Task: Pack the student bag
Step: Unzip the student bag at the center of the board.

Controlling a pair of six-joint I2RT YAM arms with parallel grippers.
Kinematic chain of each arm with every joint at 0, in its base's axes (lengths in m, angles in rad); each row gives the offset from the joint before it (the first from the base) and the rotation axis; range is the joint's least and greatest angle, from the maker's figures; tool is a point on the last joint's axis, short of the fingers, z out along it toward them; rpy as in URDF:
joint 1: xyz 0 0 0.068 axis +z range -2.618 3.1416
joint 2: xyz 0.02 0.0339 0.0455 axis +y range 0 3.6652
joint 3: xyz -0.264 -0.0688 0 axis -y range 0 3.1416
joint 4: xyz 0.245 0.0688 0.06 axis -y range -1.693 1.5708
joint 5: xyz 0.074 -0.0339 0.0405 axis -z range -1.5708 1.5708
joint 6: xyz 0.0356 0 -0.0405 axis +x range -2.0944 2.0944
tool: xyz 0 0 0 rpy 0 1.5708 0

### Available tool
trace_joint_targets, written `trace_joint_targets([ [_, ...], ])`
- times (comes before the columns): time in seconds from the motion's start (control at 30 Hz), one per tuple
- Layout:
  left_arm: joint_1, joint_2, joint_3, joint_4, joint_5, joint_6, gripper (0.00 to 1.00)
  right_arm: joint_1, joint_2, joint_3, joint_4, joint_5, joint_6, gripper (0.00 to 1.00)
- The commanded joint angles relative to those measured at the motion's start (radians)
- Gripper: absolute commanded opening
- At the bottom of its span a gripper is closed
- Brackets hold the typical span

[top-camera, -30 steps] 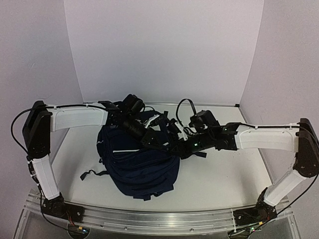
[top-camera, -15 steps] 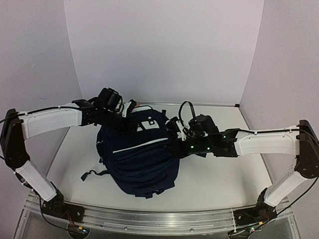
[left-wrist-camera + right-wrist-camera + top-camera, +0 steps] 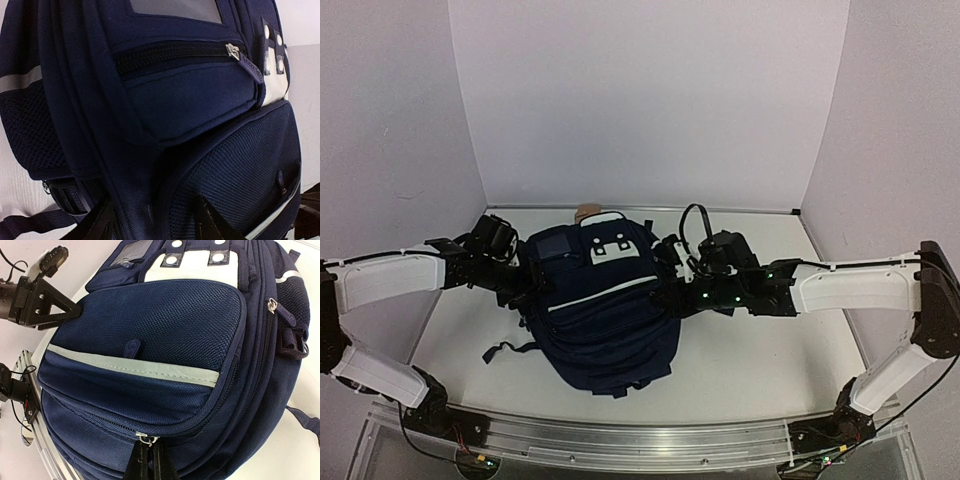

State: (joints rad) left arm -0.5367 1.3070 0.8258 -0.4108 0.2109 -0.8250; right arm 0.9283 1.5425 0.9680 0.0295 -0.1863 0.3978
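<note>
A large navy blue fabric student bag [image 3: 600,300] is lying mid-surface [image 3: 770,340], its long axis running from far edge to near edge, with the left claw [image 3: 517,285] gaping at its left flank and the right claw [image 3: 150,460] seemingly pinching a silver zip pull [image 3: 145,439] on its right.

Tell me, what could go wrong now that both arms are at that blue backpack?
1. The right gripper pinches only a small zipper pull; a slanted tug could make it slip off.
2. The left gripper is open and seems only to touch the student bag, so pulling might drag the soft bag across the table instead of unzipping it.
3. The loose strap lying on the table could snag.
</note>
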Motion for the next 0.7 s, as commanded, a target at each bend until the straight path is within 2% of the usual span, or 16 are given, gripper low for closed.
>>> trace_joint_targets([
  [0.0, -0.001, 0.019, -0.005, 0.155, 0.064, -0.04, 0.45, -0.001, -0.002, 0.03, 0.047, 0.043, 0.001, 0.0],
  [0.03, -0.001, 0.035, 0.004, 0.156, 0.07, -0.036, 0.38, -0.001, -0.002, 0.032, 0.042, 0.044, 0.002, 0.0],
  [0.13, -0.002, 0.075, 0.013, 0.183, 0.101, -0.047, 0.08, 0.007, -0.008, 0.048, 0.01, 0.057, 0.008, 0.0],
  [0.17, -0.003, 0.079, 0.006, 0.212, 0.116, -0.06, 0.02, 0.013, -0.009, 0.056, -0.004, 0.064, 0.009, 0.0],
  [0.3, -0.012, 0.084, -0.006, 0.317, 0.135, -0.125, 0.0, 0.071, -0.008, 0.081, -0.063, 0.117, 0.019, 0.0],
  [0.47, -0.041, 0.069, 0.003, 0.391, 0.082, -0.179, 0.0, 0.16, 0.031, 0.129, -0.138, 0.231, 0.05, 0.0],
  [0.67, -0.087, 0.085, 0.029, 0.407, 0.059, -0.197, 0.0, 0.263, 0.147, 0.244, -0.141, 0.295, 0.065, 0.0],
])
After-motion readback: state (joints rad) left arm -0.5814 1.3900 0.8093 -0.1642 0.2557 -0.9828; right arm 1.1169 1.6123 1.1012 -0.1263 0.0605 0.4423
